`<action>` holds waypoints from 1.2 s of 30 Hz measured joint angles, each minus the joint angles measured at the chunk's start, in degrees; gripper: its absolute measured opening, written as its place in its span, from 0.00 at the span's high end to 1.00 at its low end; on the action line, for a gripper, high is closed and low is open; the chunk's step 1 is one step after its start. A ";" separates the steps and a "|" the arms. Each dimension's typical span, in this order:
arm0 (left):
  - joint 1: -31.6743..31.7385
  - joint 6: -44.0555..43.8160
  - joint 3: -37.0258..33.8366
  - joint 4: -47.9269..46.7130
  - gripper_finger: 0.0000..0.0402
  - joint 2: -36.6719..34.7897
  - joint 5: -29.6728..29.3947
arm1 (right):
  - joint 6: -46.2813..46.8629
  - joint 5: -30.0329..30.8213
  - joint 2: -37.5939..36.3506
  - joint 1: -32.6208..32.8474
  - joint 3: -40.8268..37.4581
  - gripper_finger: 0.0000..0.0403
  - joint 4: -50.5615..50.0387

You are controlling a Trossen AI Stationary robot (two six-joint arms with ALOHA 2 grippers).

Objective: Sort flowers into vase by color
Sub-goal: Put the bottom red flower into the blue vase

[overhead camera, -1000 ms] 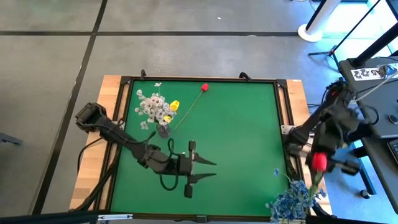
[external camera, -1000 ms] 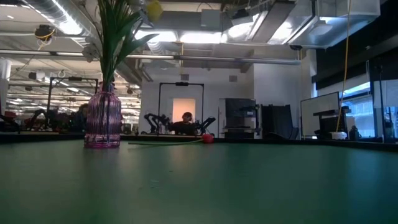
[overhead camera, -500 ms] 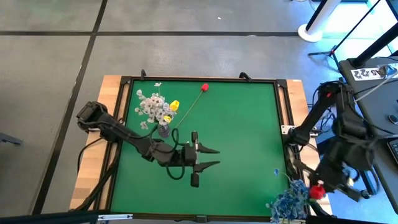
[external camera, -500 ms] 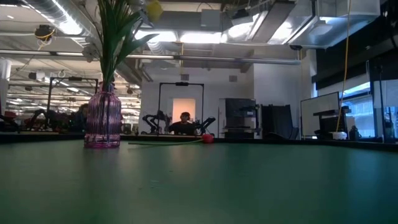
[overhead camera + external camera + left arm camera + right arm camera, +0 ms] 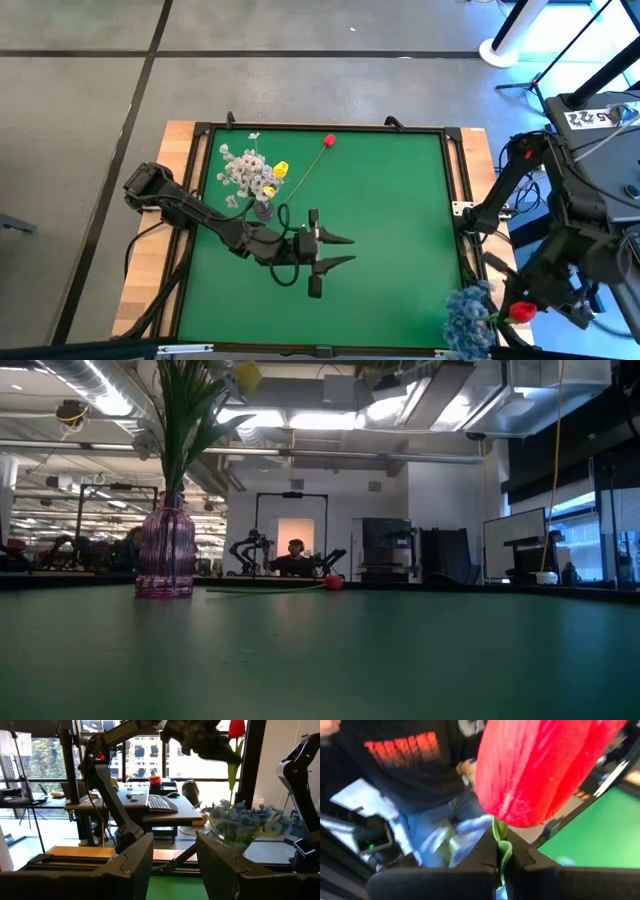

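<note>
the right tool stays pinched on the green stem of a red tulip and has carried it down beside the blue blossom bunch. the left tool stays part open over the green surface. another red tulip waits there.

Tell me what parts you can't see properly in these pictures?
- Low view: both arms are outside the picture; the purple vase's flower heads are cut off at the top edge.
- High view: the vase under the blue flowers is covered by the blossoms.
- Right wrist view: the red tulip covers the upper middle of the frame, hiding what is behind it; the person behind is blurred.
- Left wrist view: the tabletop is nearly hidden behind the left gripper.
</note>
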 joint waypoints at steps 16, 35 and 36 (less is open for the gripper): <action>0.22 -0.51 0.00 -1.30 0.64 0.02 0.02 | 3.58 2.13 1.65 0.00 -3.21 0.97 2.89; 3.38 -4.58 0.00 -4.39 0.64 0.02 6.80 | 19.82 -6.64 1.28 -0.09 -6.06 0.60 -3.98; 3.75 -4.52 0.00 -4.54 0.64 0.04 6.86 | 19.87 -7.99 1.25 -0.07 -4.50 0.56 -5.40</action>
